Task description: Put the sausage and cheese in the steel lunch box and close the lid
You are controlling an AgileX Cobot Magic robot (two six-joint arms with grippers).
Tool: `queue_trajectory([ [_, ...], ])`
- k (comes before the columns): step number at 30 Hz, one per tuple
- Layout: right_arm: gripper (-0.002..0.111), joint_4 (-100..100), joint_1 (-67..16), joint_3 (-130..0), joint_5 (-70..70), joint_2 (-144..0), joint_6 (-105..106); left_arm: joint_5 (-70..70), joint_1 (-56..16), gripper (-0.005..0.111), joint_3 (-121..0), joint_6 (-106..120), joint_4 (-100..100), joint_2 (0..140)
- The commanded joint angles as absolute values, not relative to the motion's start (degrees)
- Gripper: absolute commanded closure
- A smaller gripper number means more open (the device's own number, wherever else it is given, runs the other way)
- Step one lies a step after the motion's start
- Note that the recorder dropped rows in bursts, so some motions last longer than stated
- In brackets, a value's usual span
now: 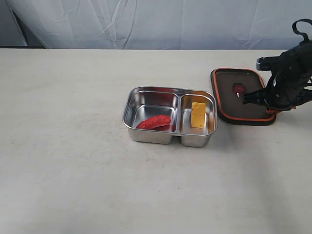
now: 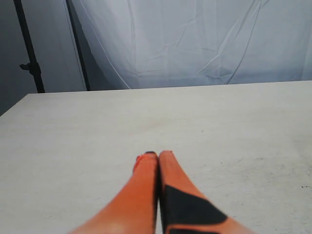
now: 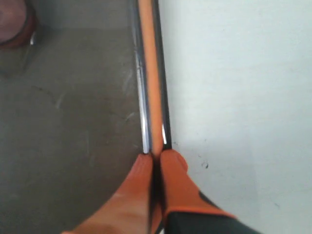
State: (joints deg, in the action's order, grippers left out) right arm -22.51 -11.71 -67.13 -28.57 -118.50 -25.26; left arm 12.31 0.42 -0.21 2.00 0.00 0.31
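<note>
The steel lunch box (image 1: 169, 138) stands open mid-table. The red sausage (image 1: 154, 122) lies in its left compartment and the yellow cheese (image 1: 198, 115) in its right one. The dark lid (image 1: 233, 105) with its orange rim (image 3: 149, 78) lies just right of the box, its valve tab (image 1: 238, 88) showing near the centre. My right gripper (image 3: 156, 155) is shut on the lid's right rim, one finger inside the lid and one outside; in the exterior view that gripper (image 1: 272, 104) sits at the lid's right edge. My left gripper (image 2: 158, 154) is shut, empty, over bare table, outside the exterior view.
A white table (image 1: 73, 161) carries everything, with a pale curtain (image 1: 146, 22) behind it. A dark stand pole (image 2: 29, 48) rises beyond the table's far edge in the left wrist view.
</note>
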Motion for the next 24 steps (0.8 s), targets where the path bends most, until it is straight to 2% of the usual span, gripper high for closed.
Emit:
queue_trajectory([
  [1,0.109,-21.97,-11.34,-66.6,-31.39,-118.65,-27.14,11.82,0.51,0.107,0.0,1.96,-0.33,0.0],
  [24,0.109,-22.85,-11.34,-66.6,-32.61,-101.08,-29.59,11.7,0.51,0.107,0.0,1.96,0.0,0.0],
])
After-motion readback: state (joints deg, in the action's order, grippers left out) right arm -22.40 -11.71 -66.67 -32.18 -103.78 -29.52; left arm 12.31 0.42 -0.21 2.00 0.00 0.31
